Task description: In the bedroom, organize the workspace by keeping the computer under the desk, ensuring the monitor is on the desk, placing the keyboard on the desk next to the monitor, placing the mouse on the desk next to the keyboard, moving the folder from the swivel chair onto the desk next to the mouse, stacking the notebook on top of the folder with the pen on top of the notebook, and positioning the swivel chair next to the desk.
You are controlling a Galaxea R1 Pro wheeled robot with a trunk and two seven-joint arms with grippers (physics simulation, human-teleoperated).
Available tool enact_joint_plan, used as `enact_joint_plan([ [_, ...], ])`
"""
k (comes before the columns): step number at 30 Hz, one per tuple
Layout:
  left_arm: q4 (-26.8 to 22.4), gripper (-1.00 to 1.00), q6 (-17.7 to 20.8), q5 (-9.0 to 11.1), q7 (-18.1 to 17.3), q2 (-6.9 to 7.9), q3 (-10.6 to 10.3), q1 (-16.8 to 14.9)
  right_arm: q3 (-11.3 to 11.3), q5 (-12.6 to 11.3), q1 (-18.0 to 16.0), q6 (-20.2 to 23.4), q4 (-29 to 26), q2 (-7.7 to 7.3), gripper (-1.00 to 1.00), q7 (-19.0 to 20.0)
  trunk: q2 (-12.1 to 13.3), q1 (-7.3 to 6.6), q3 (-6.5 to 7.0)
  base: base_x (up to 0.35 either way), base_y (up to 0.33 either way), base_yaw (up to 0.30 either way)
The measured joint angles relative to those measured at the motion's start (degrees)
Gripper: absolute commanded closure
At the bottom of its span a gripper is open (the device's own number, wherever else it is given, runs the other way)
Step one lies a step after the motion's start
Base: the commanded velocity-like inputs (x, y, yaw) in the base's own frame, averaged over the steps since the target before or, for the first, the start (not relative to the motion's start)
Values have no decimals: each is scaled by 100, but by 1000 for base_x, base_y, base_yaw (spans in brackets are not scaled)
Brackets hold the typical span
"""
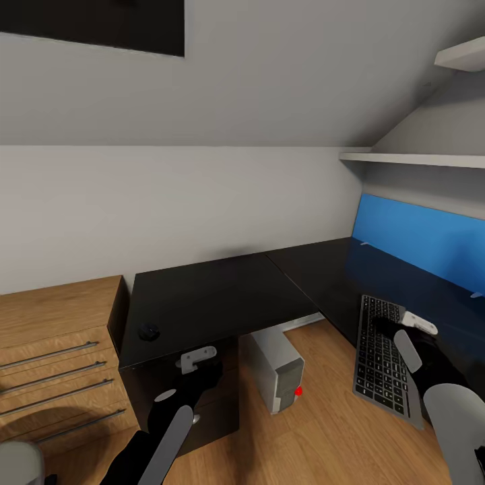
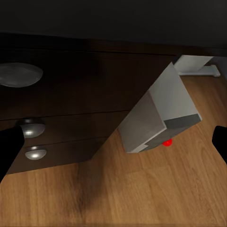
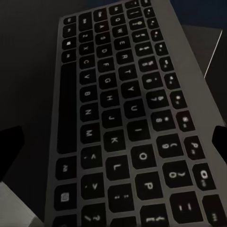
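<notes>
Keyboard point(image 1: 386, 357) lying flat on the black table point(image 1: 215, 296), directly under the right pincer point(image 1: 397, 328), long axis running away from it toward the blue monitor point(image 1: 421, 239), near end overhanging the table edge. Right pincer released, fingers spread either side of the keys. Mouse point(image 1: 149, 331) beyond the left pincer point(image 1: 202, 367), also released. Computer point(image 1: 276, 367) between both, already under the table. Judged early: folder, notebook, pen, chair outstanding.

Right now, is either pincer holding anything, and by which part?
Nothing is held. The right pincer hangs open over the keyboard. The left pincer is open by the desk drawers, near the computer.
</notes>
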Motion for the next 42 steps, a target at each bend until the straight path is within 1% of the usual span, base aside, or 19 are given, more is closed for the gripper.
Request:
enact_joint_plan([
  [4,1,-100,0,2,0,2,0,0,0,-1,7,130,-86,6,-100,1,0,0,0,0,0,0],
  [10,5,-100,1,4,0,2,0,0,7,-1,90,152,-255,22,-100,1,0,0,0,0,0,0],
  [11,5,-100,2,4,0,2,0,0,6,-3,141,153,-366,66,-100,1,0,0,0,0,0,0],
  [12,7,-100,2,6,0,2,0,0,4,0,214,154,-524,143,-100,0,0,0,0,0,0,0],
  [14,5,-100,2,5,0,2,0,0,5,16,309,155,-738,233,-100,-5,0,0,0,0,0,0],
  [15,5,-100,2,7,0,2,0,0,7,32,544,157,-1218,377,-100,-18,0,0,0,0,0,0],
  [17,5,-100,0,6,0,3,0,0,7,35,947,177,-1871,541,-100,-28,0,0,0,0,0,0],
  [20,4,-100,2,6,0,3,0,0,8,29,1234,248,-2378,638,-100,-33,0,0,0,0,0,0],
  [21,8,-100,2,7,0,3,0,0,9,24,1508,388,-2991,765,-100,-35,0,0,0,0,0,0],
  [26,7,-100,3,6,0,3,0,0,8,25,1767,483,-3555,939,-100,-36,0,0,0,0,0,0],
  [27,7,-100,2,4,0,3,0,0,8,23,1837,509,-3708,996,-100,-36,0,0,0,0,0,0],
  [30,7,-100,-1,1,0,3,0,0,8,19,1893,533,-3827,1043,-100,-36,0,0,0,0,0,0],
  [35,6,-100,-2,0,0,3,-1,0,8,17,1919,538,-3879,1068,-100,-36,0,0,0,-17,7,0],
  [42,5,-100,-1,0,1,2,0,-1,9,22,1942,535,-3899,1075,-100,-30,0,2,0,-196,139,-25],
])
